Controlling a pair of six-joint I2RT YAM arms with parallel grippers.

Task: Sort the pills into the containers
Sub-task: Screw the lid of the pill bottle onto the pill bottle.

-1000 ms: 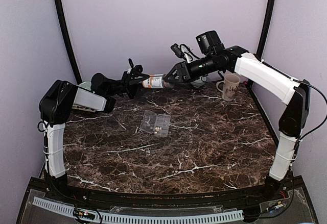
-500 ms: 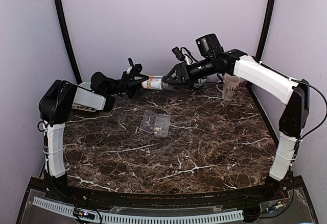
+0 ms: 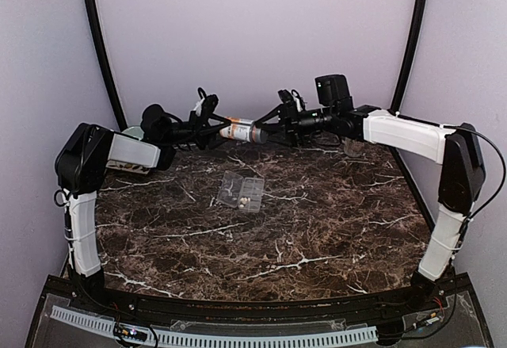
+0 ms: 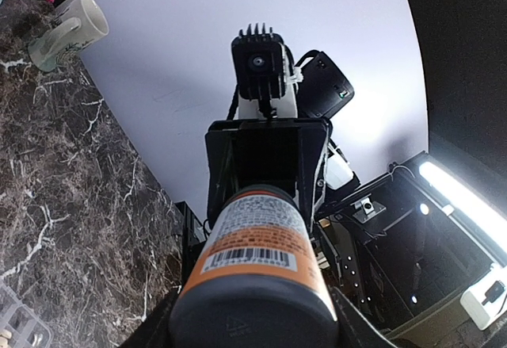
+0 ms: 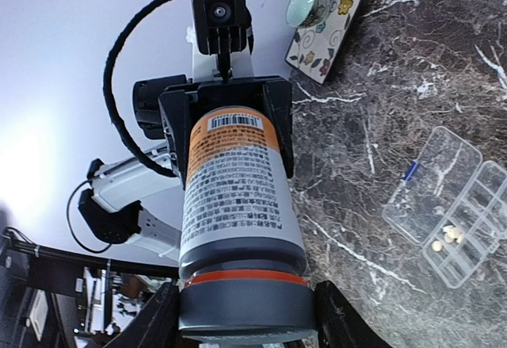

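Note:
A white-and-orange-labelled bottle [image 3: 238,130] hangs sideways in the air over the back of the table, held from both ends. My left gripper [image 3: 212,122] is shut on its dark base [image 4: 253,316], and my right gripper [image 3: 273,126] is shut on its grey cap [image 5: 245,312]. The clear organizer box [image 3: 242,192] lies open on the marble near the middle, below the bottle. A few pale pills [image 5: 445,237] sit in one of its containers [image 5: 463,229]. In the left wrist view only a corner of the box [image 4: 16,324] shows.
A cream mug [image 4: 67,27] stands at the back right, mostly behind my right arm in the top view. A teal cup [image 5: 305,3] on a flowered coaster [image 5: 329,39] sits at the back left. Purple walls close in the back and both sides.
My right arm has dropped and straightened, its wrist turning, and now covers the mug. The bottle and my left gripper have hardly moved. Both grips hold.

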